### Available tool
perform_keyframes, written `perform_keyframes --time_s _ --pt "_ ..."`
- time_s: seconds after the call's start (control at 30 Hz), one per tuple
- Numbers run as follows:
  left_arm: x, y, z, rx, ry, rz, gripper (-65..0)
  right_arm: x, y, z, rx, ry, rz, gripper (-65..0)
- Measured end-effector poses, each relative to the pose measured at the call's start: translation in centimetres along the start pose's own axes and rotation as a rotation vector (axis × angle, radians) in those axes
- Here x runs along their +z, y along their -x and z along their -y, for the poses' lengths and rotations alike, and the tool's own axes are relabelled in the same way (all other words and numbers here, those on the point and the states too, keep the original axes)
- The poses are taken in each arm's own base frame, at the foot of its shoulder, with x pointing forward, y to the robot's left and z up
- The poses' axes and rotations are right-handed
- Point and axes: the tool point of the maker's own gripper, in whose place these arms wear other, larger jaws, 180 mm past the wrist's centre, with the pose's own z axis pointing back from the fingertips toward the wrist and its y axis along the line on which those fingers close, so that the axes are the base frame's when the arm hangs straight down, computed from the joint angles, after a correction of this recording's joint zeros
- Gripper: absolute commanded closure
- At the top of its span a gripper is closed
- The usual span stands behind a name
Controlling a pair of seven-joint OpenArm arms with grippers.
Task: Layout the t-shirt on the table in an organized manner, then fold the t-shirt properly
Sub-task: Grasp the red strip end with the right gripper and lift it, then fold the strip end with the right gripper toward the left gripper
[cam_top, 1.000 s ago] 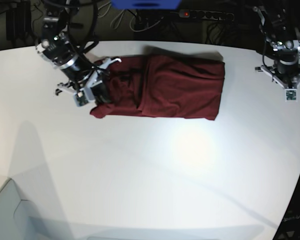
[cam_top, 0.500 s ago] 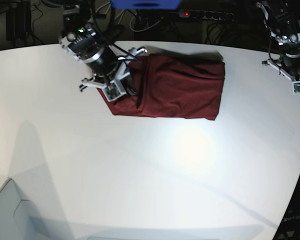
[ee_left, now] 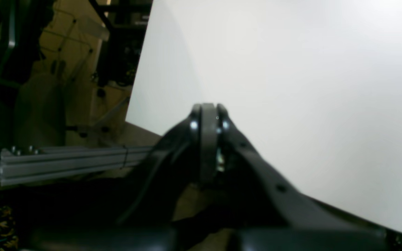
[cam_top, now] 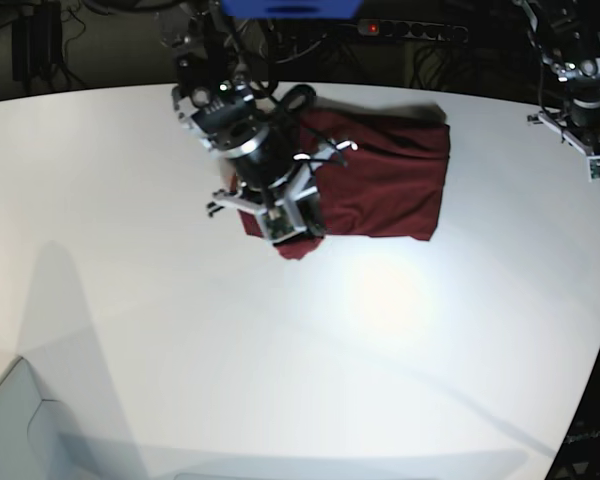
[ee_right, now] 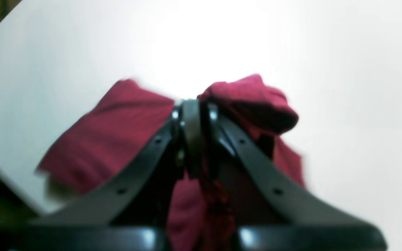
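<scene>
White worktop (cam_top: 400, 330), dark cabling behind.

Base view: the shirt (cam_top: 380, 170) lies folded near the far edge. The right pincer (cam_top: 298, 205) is over its near-left end, which hangs lifted beneath it. The left pincer (cam_top: 592, 150) is parked well apart at the worktop's edge.

Left wrist view: left pincer (ee_left: 206, 115) closed, holding nothing, bare worktop (ee_left: 291, 69) beyond.

Right wrist view: right pincer (ee_right: 192, 111) clamped on bunched shirt (ee_right: 117, 125) cloth (picture blurred).

Judgement: second fold in hand. Carry the gripped end low across, align edges, release only once flat.
</scene>
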Motion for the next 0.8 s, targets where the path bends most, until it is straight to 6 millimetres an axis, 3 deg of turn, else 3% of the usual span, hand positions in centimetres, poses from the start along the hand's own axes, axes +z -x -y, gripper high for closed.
perform_keyframes --time_s 0.1,0.23,0.37,0.5,0.7,0.8 --pt "0.0 -0.1 0.0 0.001 0.001 0.003 0.0 -1.0 1.0 -1.8 0.017 -0.050 -0.033 0.0" --pt "-0.1 0.0 1.1 0.042 0.011 -0.008 0.0 -1.8 1.2 -2.3 0.032 -0.071 -0.044 0.0" --pt "0.2 -1.6 6.2 0.053 0.129 0.024 0.0 -2.4 -0.1 -2.6 0.021 -0.074 -0.015 0.0" --pt "0.5 -2.8 9.5 0.015 0.213 0.055 0.0 -2.8 -1.6 -3.3 0.042 -0.091 0.020 0.0" --pt "0.0 -0.2 15.5 -0.032 0.362 -0.022 0.0 -2.6 -2.3 -5.8 0.060 -0.155 0.039 0.0" --pt "-0.4 -0.9 17.4 -0.042 0.404 -0.014 0.0 -2.5 -2.4 -7.0 0.074 -0.184 0.044 0.0"
